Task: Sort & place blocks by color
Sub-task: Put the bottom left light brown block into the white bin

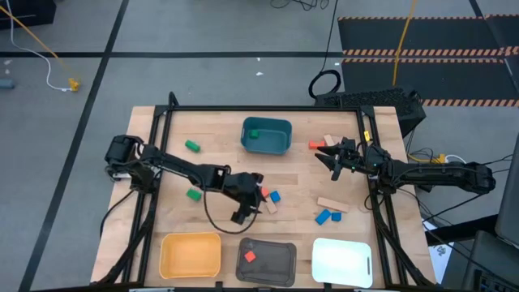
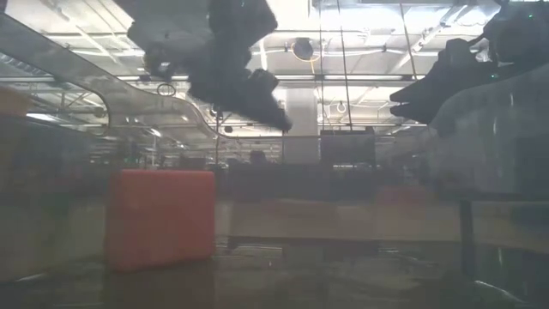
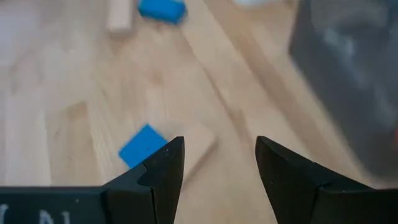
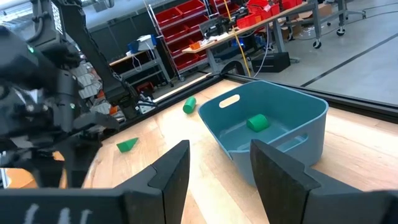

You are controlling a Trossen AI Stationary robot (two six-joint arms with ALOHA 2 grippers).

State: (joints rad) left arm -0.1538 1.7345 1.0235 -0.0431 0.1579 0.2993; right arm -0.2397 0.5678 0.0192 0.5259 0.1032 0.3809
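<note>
Blocks lie scattered over the wooden table [image 1: 219, 212], some already sitting in trays.

One green block [image 1: 253, 135] rests inside the teal tray [image 1: 266, 136], and one red block [image 1: 250, 255] in the grey tray [image 1: 266, 263]. Two more green ones [image 1: 192, 146] lie loose on the wood near my left arm. My left gripper [image 1: 250, 204] hangs mid-table with its fingers spread and nothing between them, just beside a blue block [image 3: 142, 145] and a tan block [image 3: 198, 142]. My right gripper [image 1: 332, 163] hovers beside the teal tray, fingers likewise apart and empty, next to a red block [image 1: 315, 144]. Two blue blocks [image 1: 328, 216] lie near the white tray [image 1: 342, 259]; the yellow tray [image 1: 190, 254] is at the near edge.
</note>
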